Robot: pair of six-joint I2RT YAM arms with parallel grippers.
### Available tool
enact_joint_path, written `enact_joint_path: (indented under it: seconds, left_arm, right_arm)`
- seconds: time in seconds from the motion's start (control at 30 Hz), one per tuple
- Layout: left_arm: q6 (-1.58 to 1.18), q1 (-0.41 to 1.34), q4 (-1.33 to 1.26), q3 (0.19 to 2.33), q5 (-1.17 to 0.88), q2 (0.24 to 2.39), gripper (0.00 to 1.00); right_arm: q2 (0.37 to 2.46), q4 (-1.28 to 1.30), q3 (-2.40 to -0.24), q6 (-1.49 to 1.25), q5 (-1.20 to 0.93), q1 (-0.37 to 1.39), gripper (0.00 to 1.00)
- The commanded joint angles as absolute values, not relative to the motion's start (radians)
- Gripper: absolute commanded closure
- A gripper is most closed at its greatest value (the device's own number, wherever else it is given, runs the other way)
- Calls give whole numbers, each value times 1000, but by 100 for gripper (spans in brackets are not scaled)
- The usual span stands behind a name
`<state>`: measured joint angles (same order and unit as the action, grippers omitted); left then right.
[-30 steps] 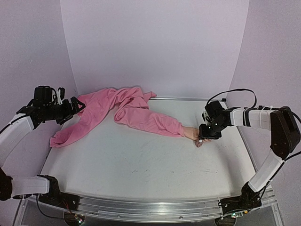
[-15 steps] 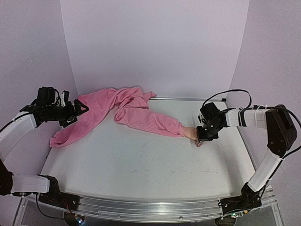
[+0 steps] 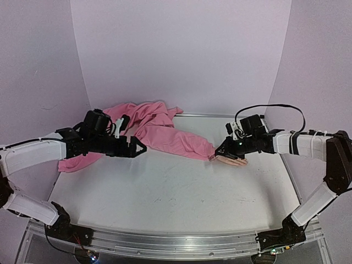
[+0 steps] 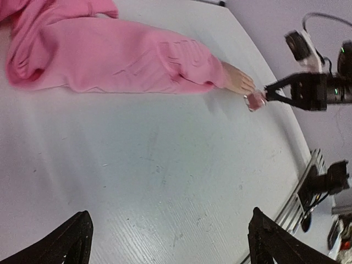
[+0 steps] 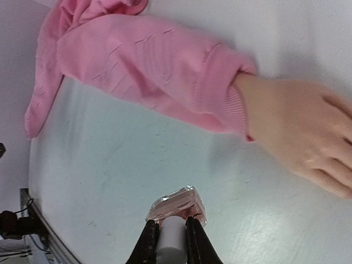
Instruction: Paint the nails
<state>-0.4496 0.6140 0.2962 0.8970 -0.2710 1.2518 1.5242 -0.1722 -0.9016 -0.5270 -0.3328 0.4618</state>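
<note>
A peach mannequin hand (image 3: 234, 161) lies palm down at the right of the table, its wrist in a pink sleeve (image 3: 176, 141). The nails are too small to make out. My right gripper (image 3: 222, 152) hovers beside the wrist, shut on the pale cap (image 5: 171, 240) of a tiny pinkish bottle (image 5: 176, 205). The bottle (image 4: 254, 100) hangs just off the hand (image 4: 237, 81), held above the table. In the right wrist view the hand (image 5: 297, 129) runs off the right edge. My left gripper (image 3: 141, 148) stands open and empty over the table left of centre, and only its two fingertips (image 4: 70, 242) show in the left wrist view.
The sleeve belongs to a pink garment (image 3: 129, 124) bunched at the back left of the white table (image 3: 165, 192). Lilac walls close in the back and both sides. A metal rail (image 3: 176, 242) runs along the near edge.
My right gripper shut on the bottle's cap and carried it left, from the fingers to beside the wrist. My left arm swung from the far left in over the table.
</note>
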Motion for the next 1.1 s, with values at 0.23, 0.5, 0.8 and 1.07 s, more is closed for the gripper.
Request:
enact_joint_path:
  seconds: [0.23, 0.5, 0.8, 1.07]
  left_arm:
    - [79, 953, -245, 725, 35, 1332, 10]
    - [267, 1013, -393, 698, 50, 1390, 28]
    - [335, 1044, -416, 717, 32, 1424, 38]
    - [338, 1058, -416, 736, 71, 1441, 50]
  right_arm:
    - [1577, -266, -1028, -643, -541, 683, 99]
    - [1631, -266, -1119, -663, -507, 804, 99]
    - [1649, -320, -1154, -719, -454, 850, 100]
    - [1679, -334, -1187, -733, -458, 888, 100]
